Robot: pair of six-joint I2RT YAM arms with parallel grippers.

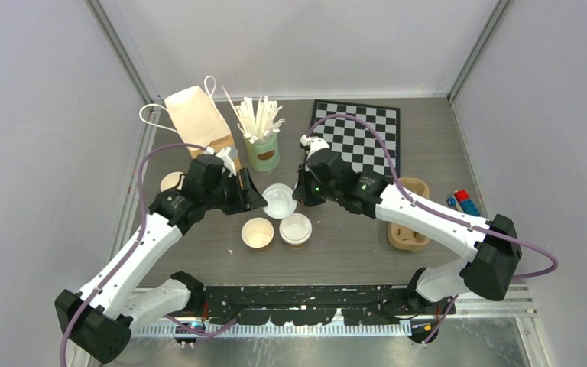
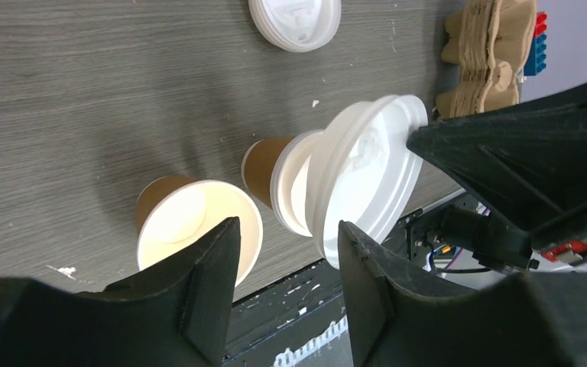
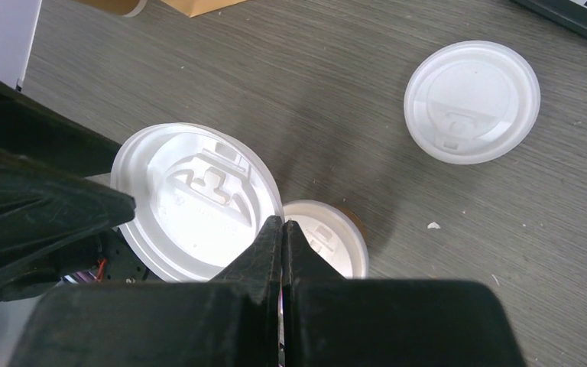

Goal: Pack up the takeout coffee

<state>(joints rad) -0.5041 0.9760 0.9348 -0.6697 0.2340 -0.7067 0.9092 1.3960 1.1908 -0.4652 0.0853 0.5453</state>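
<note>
From above, a tan paper cup capped with a white lid (image 1: pixel 296 229) stands on the grey wood-grain table (image 1: pixel 342 254). An open tan paper cup with a cream inside (image 1: pixel 257 233) is just beside the capped cup, on the left arm's side. Just behind the capped cup, a round white plastic lid (image 1: pixel 279 202) hangs between the left hand (image 1: pixel 260 200) and the right hand (image 1: pixel 296 197). A mint-green can of white sticks (image 1: pixel 263 151) stands farther behind the capped cup, and a brown moulded-pulp tray (image 1: pixel 408 223) lies well apart on the right arm's side. In the left wrist view, the left hand's fingers (image 2: pixel 215 287) stand apart with nothing between them. The round white plastic lid is tilted on edge above the capped cup, its rim just beside one fingertip. A second white lid (image 2: pixel 294 23) lies flat on the table beyond the capped cup. In the right wrist view, the right hand is clenched, its fingers pressed together on the rim of the round white plastic lid, directly above the capped cup.
</note>
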